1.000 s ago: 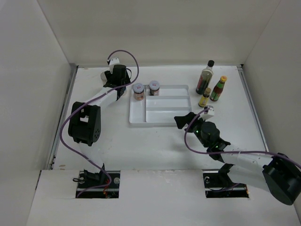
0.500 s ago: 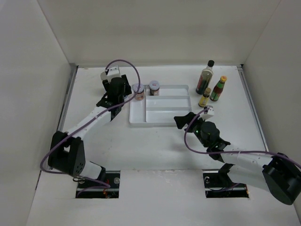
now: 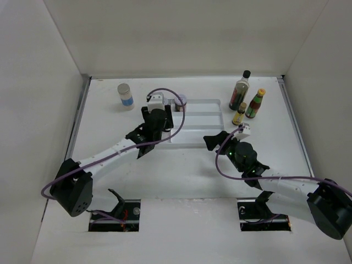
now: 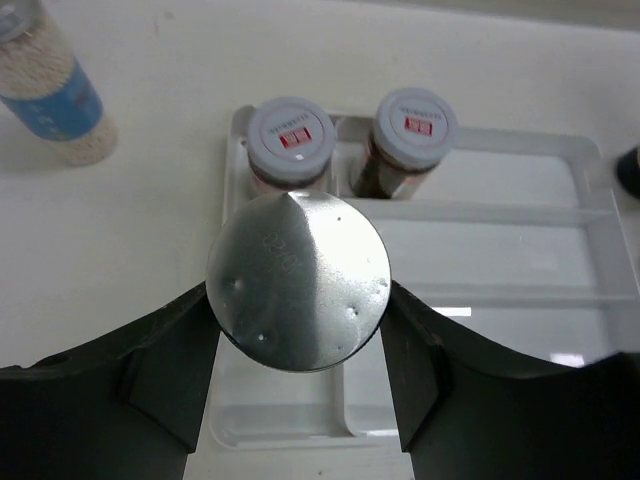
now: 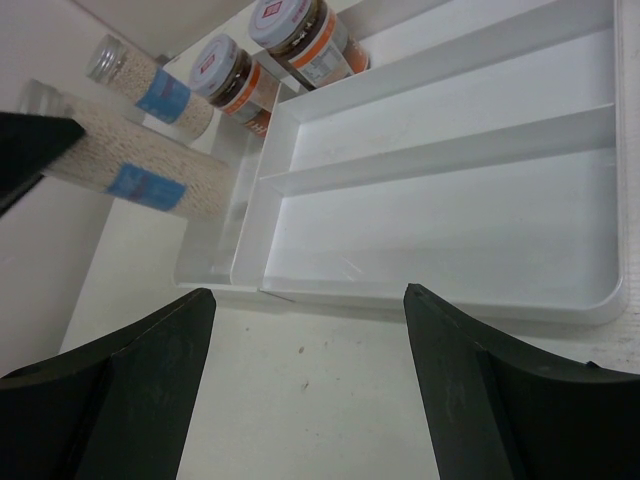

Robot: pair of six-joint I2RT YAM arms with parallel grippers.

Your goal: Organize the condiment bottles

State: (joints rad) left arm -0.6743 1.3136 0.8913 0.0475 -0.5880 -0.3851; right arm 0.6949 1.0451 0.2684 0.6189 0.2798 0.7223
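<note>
Between white walls (image 3: 181,33), white table (image 3: 181,176)

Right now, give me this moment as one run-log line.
left fingers: shut on silver-lidded jar, above white tray | right fingers: open, empty | second jar: standing on table, far left

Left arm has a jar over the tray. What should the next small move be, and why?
Probably lower the left gripper straight down, then open. It is shut on the silver-lidded jar, held over the narrow left slot of the tray. That slot looks bare on the near side of the spice jar at its far end.
</note>
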